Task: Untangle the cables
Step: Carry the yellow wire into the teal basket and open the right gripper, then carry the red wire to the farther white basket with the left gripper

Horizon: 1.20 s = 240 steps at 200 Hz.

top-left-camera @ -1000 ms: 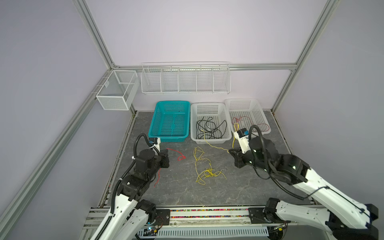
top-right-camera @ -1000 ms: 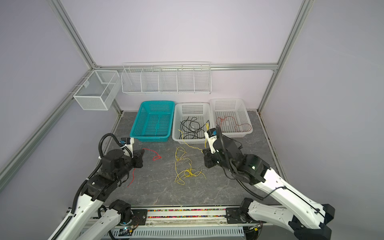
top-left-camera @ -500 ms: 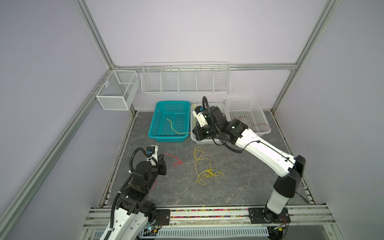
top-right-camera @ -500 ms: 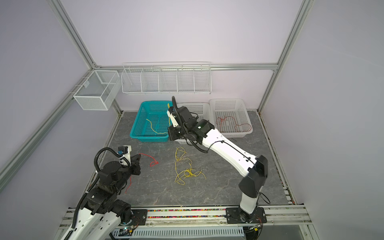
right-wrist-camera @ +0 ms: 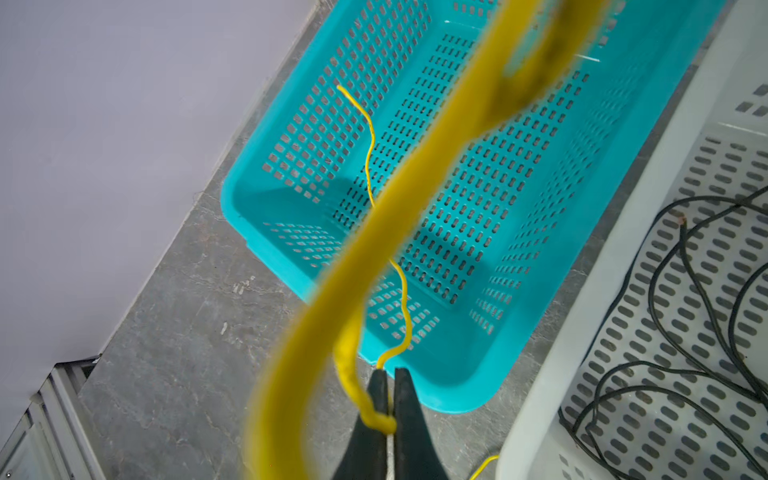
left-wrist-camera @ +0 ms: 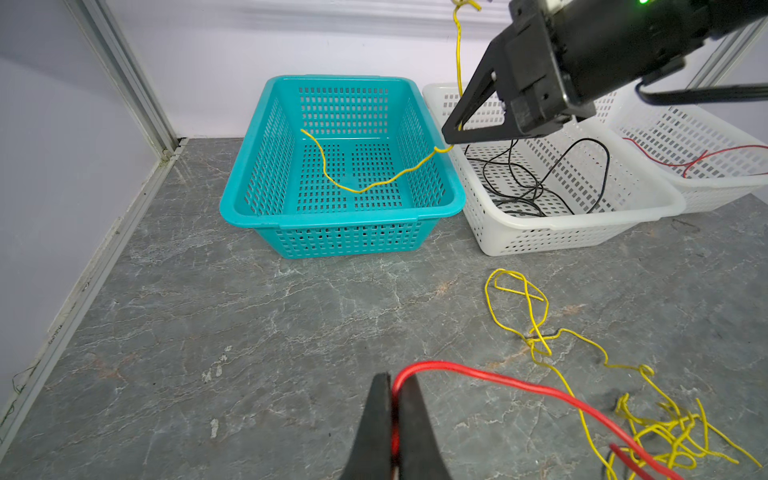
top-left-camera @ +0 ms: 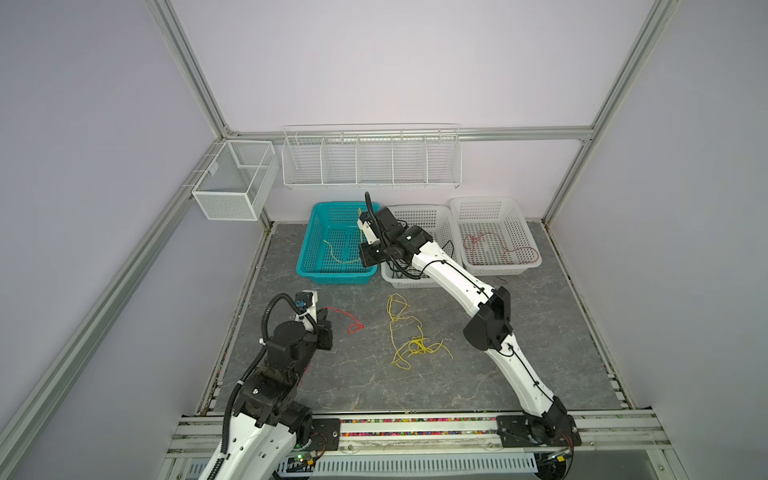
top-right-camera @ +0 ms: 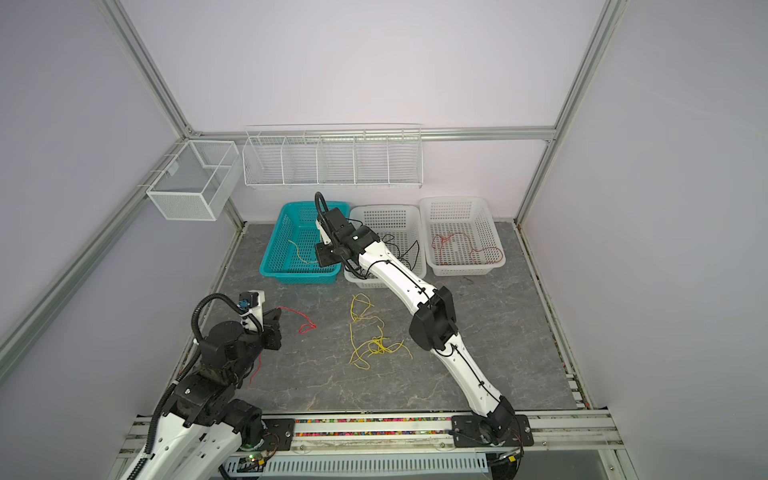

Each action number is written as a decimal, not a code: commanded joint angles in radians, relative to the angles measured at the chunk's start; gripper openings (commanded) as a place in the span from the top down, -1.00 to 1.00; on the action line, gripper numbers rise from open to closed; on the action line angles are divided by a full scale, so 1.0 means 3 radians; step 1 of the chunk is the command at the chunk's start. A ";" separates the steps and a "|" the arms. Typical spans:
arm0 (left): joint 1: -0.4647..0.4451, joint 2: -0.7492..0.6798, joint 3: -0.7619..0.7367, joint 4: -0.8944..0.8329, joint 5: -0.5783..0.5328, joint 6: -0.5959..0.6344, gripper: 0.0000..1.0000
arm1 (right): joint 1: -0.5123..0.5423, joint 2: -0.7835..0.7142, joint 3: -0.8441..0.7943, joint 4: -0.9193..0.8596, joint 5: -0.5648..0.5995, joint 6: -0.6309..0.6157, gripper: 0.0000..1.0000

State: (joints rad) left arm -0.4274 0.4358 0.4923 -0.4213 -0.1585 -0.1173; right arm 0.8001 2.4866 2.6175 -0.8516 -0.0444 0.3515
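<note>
Pinching a thin yellow cable point(left-wrist-camera: 360, 190), right gripper point(left-wrist-camera: 451, 135) is dangling it into the teal perforated plastic basket point(left-wrist-camera: 332, 219) at the worktop's back edge, apparently sorting by colour; left gripper point(left-wrist-camera: 392, 382) is clamping a thin red cable point(left-wrist-camera: 498, 379).

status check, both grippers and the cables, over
Left gripper shut on red cable. Right gripper shut on yellow cable, its tail draped into teal basket. Yellow tangle loose on table between arms, nothing blocking.
</note>
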 commanded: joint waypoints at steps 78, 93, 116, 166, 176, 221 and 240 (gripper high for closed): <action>-0.0001 -0.0030 0.0041 0.0049 -0.0039 0.0089 1.00 | -0.0004 0.0180 0.0130 -0.0028 -0.0115 -0.0066 0.30; -0.0002 -0.0031 0.0039 0.0049 -0.0039 0.0089 1.00 | -0.0005 0.0122 0.0132 -0.0067 -0.0073 -0.0131 0.17; -0.0002 -0.0029 0.0031 0.0049 -0.0039 0.0095 1.00 | -0.0008 -0.0028 0.0126 -0.0147 0.0083 -0.0226 -0.06; 0.0001 -0.0013 0.0021 0.0064 -0.0044 0.0094 1.00 | -0.0008 -0.0632 -0.0205 -0.0216 0.0197 -0.0427 -0.26; -0.0004 -0.0011 0.0022 0.0065 -0.0039 0.0094 1.00 | -0.0002 -0.0824 -0.0372 -0.0190 0.0214 -0.0440 -0.27; -0.0095 0.0039 0.0036 0.0080 -0.0033 0.0140 1.00 | 0.0020 -0.2003 -0.1490 0.0064 0.0526 -0.0497 -0.50; -0.0142 0.0075 0.0059 0.0095 -0.0015 0.0155 1.00 | 0.0020 -0.2669 -0.2255 0.0338 0.0730 -0.0462 -0.87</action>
State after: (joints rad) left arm -0.4534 0.4480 0.4923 -0.4160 -0.1600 -0.0956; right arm 0.8005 1.8778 2.1605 -0.8417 0.0807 0.2287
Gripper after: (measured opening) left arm 0.048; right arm 0.818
